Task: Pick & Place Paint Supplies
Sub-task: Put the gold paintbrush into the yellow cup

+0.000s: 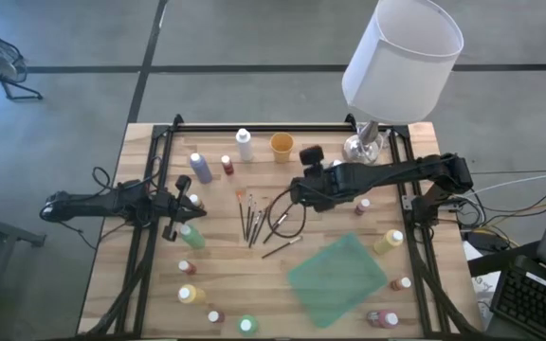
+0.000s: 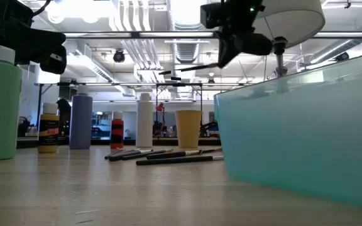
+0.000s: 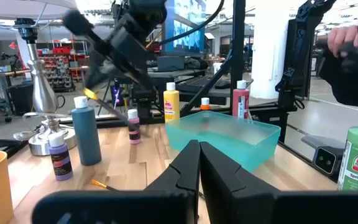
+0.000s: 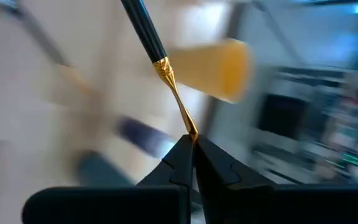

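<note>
Translucent teal tray [image 1: 337, 279] is lying at the near edge of the tabletop [image 1: 159, 284]. Right end effector [image 4: 192, 142] is pinching a dark-handled brush [image 4: 157, 59] by its tip above mid-table, over the loose brushes [image 1: 252, 218]. Left end effector [image 3: 199, 149] is hovering closed and empty beside a green bottle [image 1: 191, 234]. Orange cup [image 1: 282, 147] and lamp [image 1: 398, 66] are standing at the far edge.
</note>
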Robot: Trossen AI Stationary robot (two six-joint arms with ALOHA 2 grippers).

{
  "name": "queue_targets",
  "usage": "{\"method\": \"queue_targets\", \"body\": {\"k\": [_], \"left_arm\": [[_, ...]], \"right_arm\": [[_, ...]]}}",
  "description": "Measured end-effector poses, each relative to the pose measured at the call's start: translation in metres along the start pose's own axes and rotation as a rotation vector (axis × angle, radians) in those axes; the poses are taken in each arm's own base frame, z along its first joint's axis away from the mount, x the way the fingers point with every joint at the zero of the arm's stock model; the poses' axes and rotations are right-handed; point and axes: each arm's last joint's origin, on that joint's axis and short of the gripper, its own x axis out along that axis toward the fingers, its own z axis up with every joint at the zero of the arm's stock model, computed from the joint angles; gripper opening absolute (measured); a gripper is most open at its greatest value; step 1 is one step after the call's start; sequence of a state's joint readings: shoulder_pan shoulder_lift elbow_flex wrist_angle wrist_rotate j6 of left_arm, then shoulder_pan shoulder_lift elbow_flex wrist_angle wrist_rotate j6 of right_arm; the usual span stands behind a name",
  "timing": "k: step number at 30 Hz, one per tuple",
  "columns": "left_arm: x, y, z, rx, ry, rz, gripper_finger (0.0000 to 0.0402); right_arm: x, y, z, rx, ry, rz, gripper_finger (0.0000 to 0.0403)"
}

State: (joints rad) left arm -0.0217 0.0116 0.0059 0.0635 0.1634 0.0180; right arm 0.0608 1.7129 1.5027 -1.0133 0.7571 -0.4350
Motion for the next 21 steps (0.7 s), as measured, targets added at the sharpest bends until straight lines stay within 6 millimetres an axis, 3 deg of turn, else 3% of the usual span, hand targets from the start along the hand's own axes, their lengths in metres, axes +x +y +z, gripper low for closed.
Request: {"method": "queue_targets", "body": {"k": [6, 21], "left_arm": [[0.0, 0.0, 0.0, 0.0, 0.001, 0.0, 0.0014], [0.0, 0.0, 0.0, 0.0, 0.001, 0.0, 0.0014]], "right_arm": [[0.006, -0.018, -0.003, -0.101, 0.125, -0.233, 0.0008], [0.044, -0.08, -0.018, -0.177, 0.31, -0.424, 0.0008]]}}
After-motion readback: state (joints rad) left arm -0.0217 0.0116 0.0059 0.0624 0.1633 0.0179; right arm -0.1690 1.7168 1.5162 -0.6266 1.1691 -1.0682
